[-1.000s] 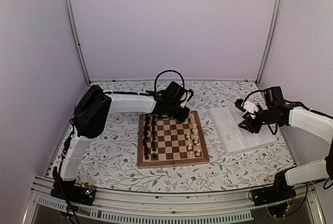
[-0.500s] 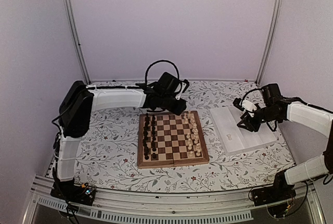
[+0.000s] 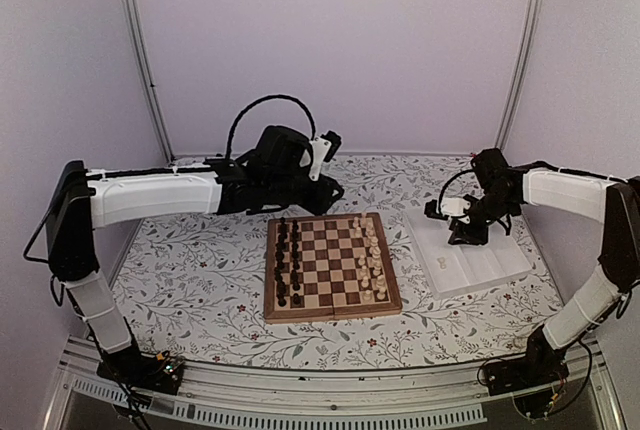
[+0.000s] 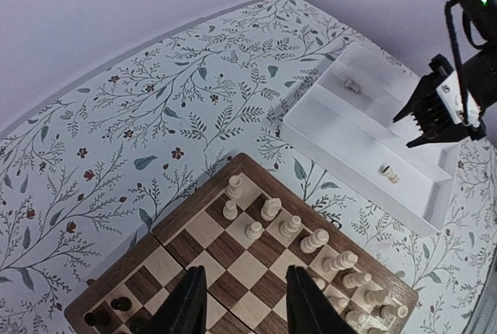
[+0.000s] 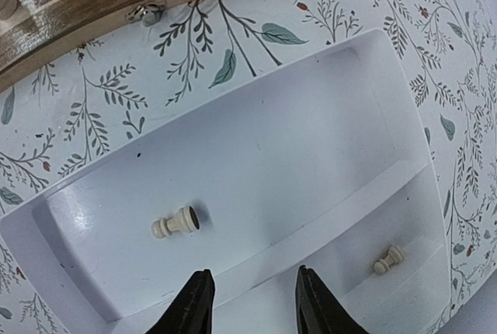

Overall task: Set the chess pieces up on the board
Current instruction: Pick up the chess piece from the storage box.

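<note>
**Top, left-wrist and right-wrist views.** The square wooden chessboard with light and dark brown squares (image 3: pixel 330 270) lies at the centre of the floral-patterned counter (image 3: pixel 200 290). Dark brown-black chess pieces (image 3: pixel 288 262) fill its two left-of-frame columns. Pale cream chess pieces (image 3: pixel 371 262) stand upright in the two right-of-frame columns, the side nearest the white ridged plastic tray (image 3: pixel 495 268). This layout presumably gives the right arm the shortest carry.

A small pale cream pawn (image 5: pixel 175 224) lies on its side in the tray's wide compartment, centre left of the right-wrist view. A second cream pawn (image 5: pixel 387 259) lies in the next compartment, lower right, with a ridge between the two.

The right pincer (image 5: pixel 248 291) hovers over that ridge, looking down at a slant, fingers apart with nothing between them. This stance suits descending on either pawn. The left pincer (image 4: pixel 242 291) hangs by the board's upper edge in the top view, likewise parted and empty, and seems to be held off so the cream columns stay reachable.

Judged from the tray, the set-up is nearly complete. The toppled pawns will probably need a grip across the stem.
</note>
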Robot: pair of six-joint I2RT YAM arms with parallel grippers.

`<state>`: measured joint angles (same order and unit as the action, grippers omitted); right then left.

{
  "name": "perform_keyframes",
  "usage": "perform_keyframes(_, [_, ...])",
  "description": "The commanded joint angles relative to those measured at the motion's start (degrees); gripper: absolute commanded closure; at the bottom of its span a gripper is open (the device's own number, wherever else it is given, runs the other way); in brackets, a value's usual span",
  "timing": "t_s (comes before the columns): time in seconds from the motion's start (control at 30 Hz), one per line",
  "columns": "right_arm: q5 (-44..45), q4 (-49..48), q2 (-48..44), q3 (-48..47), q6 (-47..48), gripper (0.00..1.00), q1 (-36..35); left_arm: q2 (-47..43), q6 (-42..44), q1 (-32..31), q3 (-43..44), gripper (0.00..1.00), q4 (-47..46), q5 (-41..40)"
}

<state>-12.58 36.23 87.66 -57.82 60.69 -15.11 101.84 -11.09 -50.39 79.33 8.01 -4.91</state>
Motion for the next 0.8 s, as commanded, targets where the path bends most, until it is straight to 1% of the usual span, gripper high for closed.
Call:
perform_keyframes(0.0, [6.9,2.8,5.8,-2.6,8.8,0.64,-2.8,-4.4,-0.8,-1.7,-3.3,0.62,-2.5,0.2])
perform_keyframes(0.23, [12.2,1.6,10.2,-1.6,13.4,0.66,-5.9,-7.2,-1.5,-1.9,-7.0,0.62,-3.2,-1.2])
perform_keyframes(0.37, [14.9,1.0,11.8,-1.3,14.0,0.65,-7.8,-7.0,-1.8,-1.9,-7.9,0.61,-4.0,-0.9])
perform_keyframes(0.57, [14.5,1.0,13.8,-1.1,13.9,0.65,-9.7,-6.4,-1.9,-1.9,-8.3,0.62,-4.1,-0.9])
perform_keyframes(0.7, [13.2,1.3,14.4,-1.8,13.4,0.64,-10.5,-6.1,-1.8,-1.9,-8.7,0.61,-4.7,-0.9])
perform_keyframes(0.77, [11.0,1.7,15.1,-2.5,13.0,0.64,-10.8,-5.6,-1.9,-1.9,-8.7,0.61,-4.9,-0.7])
